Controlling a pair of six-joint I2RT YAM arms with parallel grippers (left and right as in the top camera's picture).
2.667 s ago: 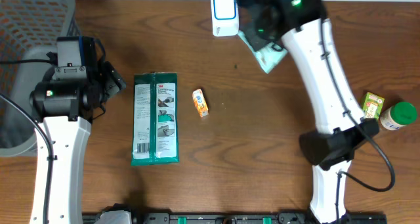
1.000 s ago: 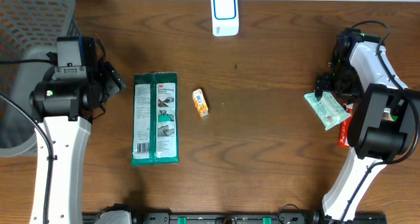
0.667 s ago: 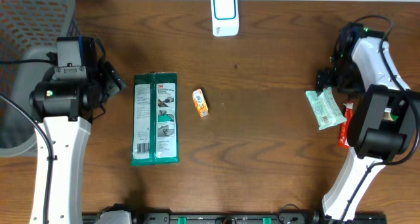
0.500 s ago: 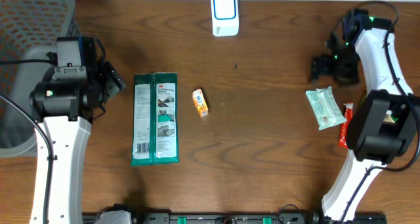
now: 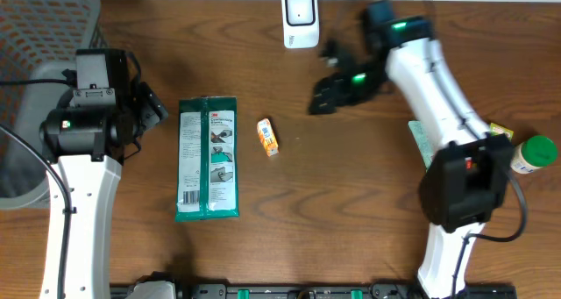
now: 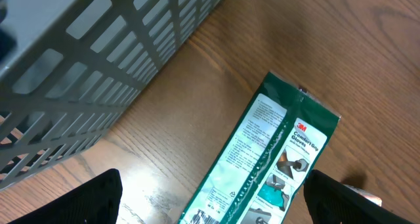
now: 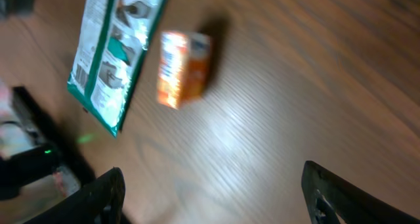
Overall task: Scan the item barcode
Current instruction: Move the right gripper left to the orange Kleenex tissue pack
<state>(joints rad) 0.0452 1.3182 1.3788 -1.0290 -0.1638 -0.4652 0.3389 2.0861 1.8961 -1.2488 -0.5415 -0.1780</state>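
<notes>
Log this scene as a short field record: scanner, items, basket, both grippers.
scanner: white barcode scanner, at the table's far edge
items: green glove package lying flat; small orange box beside it, not touching
basket: grey mesh basket, far left corner
right gripper: open, empty, orange box in its camera's view
left gripper: open, empty, near the glove package's end

orange box [image 7: 184, 69]: blurred, print unreadable | basket [image 5: 44, 36]: cut by edge
</notes>
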